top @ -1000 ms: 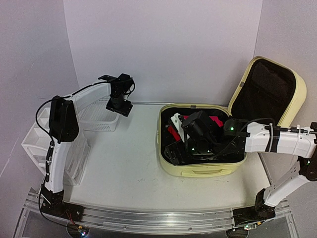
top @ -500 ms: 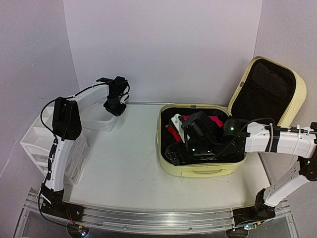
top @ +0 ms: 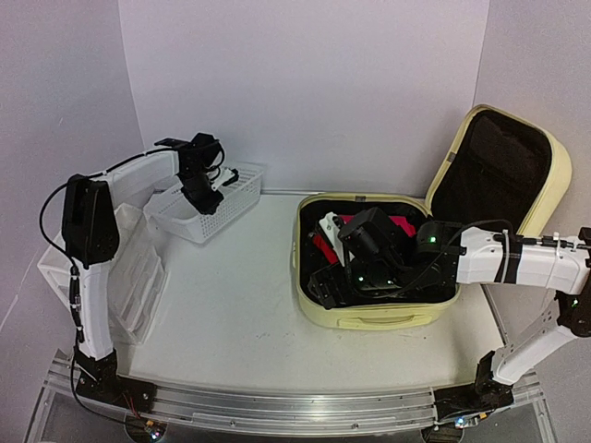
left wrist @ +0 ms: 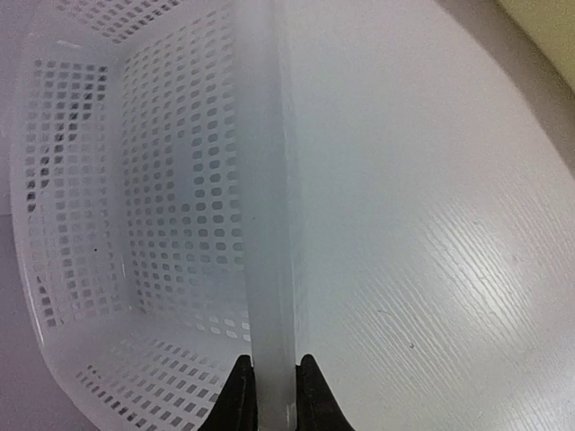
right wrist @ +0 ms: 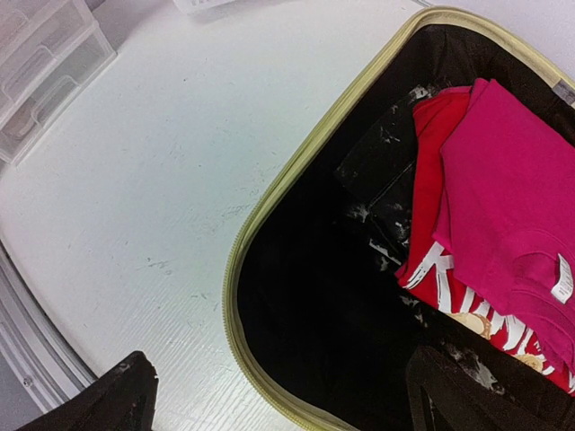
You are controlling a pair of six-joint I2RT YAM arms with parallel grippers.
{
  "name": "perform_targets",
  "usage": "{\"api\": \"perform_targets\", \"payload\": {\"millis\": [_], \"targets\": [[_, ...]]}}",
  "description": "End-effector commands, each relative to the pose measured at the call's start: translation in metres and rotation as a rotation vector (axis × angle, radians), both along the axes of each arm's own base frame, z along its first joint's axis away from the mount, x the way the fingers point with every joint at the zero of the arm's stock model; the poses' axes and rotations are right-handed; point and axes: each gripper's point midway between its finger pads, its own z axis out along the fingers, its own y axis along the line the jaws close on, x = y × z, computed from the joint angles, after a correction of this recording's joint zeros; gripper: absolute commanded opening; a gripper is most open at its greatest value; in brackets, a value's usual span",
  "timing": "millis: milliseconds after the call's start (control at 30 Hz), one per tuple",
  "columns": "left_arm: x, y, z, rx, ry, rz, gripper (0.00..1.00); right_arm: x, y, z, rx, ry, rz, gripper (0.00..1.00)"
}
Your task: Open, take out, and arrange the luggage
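Note:
The pale-yellow luggage lies open right of centre, its black-lined lid propped up behind. Inside are a red shirt and a pink one. My right gripper hangs open over the near left corner of the luggage's zipper rim, holding nothing. My left gripper is shut on the rim of the white mesh basket at the back left, one finger inside the basket and one outside.
A white plastic drawer unit stands at the left edge, below the left arm. White walls close the back and both sides. Bare tabletop lies between the basket and the luggage.
The left gripper shut on the basket's rim, and the basket has turned and shifted right toward the table's middle. The left arm's elbow swung left. The right arm has stayed put.

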Motion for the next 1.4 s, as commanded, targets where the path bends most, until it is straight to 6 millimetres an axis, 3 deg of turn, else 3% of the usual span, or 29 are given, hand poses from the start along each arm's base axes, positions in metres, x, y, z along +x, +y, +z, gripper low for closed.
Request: {"api": "perform_targets", "payload": {"millis": [0, 267, 467, 600, 667, 833, 1033, 1100, 1167, 1367], "targets": [[-0.01, -0.05, 0.112, -0.192, -0.36, -0.381, 0.0, 0.001, 0.0, 0.022, 0.066, -0.026, -0.014, 0.98], [-0.067, -0.056, 0.151, -0.265, -0.678, -0.636, 0.0, 0.001, -0.003, 0.026, 0.087, -0.031, -0.026, 0.98], [-0.109, -0.063, 0.153, -0.38, -0.664, -0.747, 0.0, 0.001, 0.003, 0.028, 0.108, -0.025, -0.024, 0.98], [-0.128, -0.067, 0.163, -0.478, -0.641, -0.731, 0.0, 0.002, 0.007, 0.027, 0.108, -0.018, -0.021, 0.98], [-0.134, -0.069, 0.161, -0.499, -0.619, -0.705, 0.0, 0.003, 0.008, 0.026, 0.106, -0.015, -0.02, 0.98], [-0.122, -0.068, 0.143, -0.471, -0.553, -0.532, 0.01, 0.004, 0.014, 0.022, 0.097, -0.008, -0.011, 0.98], [-0.127, -0.07, 0.128, -0.56, -0.383, -0.377, 0.29, 0.008, 0.004, 0.018, 0.043, -0.031, -0.043, 0.98], [-0.131, -0.069, 0.126, -0.59, -0.356, -0.345, 0.48, 0.012, -0.008, 0.018, -0.008, -0.056, -0.072, 0.98], [-0.136, -0.071, 0.127, -0.627, -0.33, -0.337, 0.59, 0.017, -0.021, 0.018, -0.061, -0.078, -0.1, 0.98], [-0.148, -0.088, 0.134, -0.74, -0.206, -0.3, 0.73, 0.03, -0.07, 0.012, -0.193, -0.05, -0.205, 0.98]]}}
